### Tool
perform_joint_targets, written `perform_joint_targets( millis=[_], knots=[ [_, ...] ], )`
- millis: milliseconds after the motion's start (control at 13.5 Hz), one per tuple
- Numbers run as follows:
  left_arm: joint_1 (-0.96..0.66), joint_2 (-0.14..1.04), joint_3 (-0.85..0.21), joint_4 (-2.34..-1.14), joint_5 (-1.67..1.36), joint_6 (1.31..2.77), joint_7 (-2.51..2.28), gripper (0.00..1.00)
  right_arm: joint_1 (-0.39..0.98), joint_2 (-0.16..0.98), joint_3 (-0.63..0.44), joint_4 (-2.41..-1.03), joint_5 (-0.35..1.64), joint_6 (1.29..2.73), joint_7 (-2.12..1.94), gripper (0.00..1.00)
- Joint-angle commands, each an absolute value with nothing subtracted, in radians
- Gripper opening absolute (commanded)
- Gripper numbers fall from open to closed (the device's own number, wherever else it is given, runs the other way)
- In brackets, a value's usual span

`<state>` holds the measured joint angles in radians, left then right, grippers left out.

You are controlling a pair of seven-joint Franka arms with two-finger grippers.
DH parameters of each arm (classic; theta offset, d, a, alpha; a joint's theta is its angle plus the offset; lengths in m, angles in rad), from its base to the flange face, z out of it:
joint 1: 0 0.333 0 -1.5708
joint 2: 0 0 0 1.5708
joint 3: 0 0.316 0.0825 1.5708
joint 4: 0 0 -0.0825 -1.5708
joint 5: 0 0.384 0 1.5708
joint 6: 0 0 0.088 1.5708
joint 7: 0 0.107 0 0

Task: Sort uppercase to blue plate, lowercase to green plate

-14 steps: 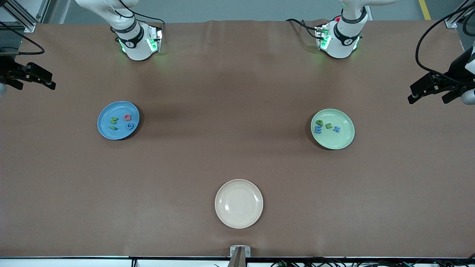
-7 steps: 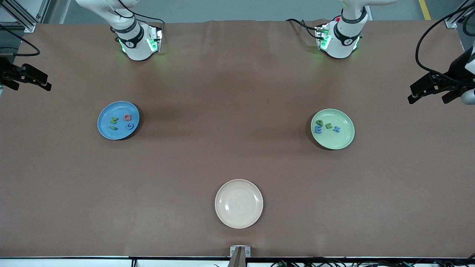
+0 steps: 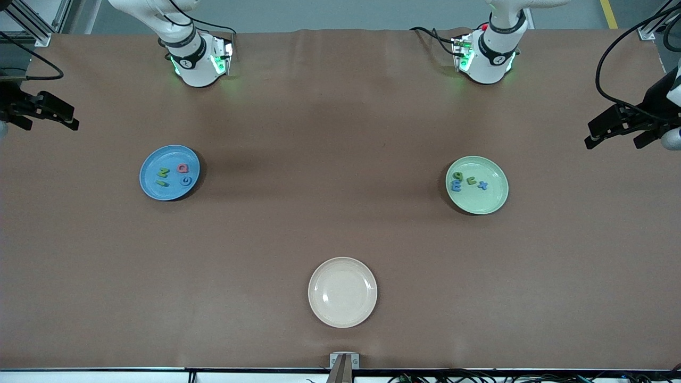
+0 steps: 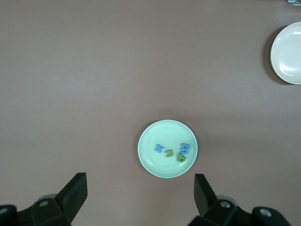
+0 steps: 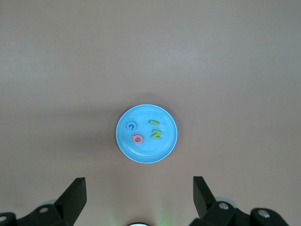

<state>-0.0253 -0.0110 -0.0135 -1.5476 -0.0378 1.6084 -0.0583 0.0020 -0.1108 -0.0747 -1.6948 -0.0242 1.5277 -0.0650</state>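
Sitting sorted, letters fill the round blue plate (image 3: 169, 173) and mint-green plate (image 3: 477, 185); left tool (image 3: 617, 130) and right tool (image 3: 45, 111) hang wide open, empty, over surface ends; any renewed descent risks scattering letters.

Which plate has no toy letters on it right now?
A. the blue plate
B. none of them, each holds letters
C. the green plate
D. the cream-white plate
D: the cream-white plate is bare inside, while the blue plate and the green plate each hold four small letters.
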Motion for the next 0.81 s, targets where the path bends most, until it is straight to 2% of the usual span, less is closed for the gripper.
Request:
perform_joint_targets(
  millis=[0, 740],
  knots=[
    [-0.023, -0.025, -0.015, -1.545, -0.038, 1.595, -0.049, 1.0, -0.018, -0.141, -0.058, -1.721, -0.011, 1.542, -0.067, 1.0],
    [-0.023, -0.025, -0.015, -1.545, -0.038, 1.595, -0.049, 1.0, -0.021, -0.143, -0.067, -1.721, 0.034, 1.546, -0.067, 1.0]
  ],
)
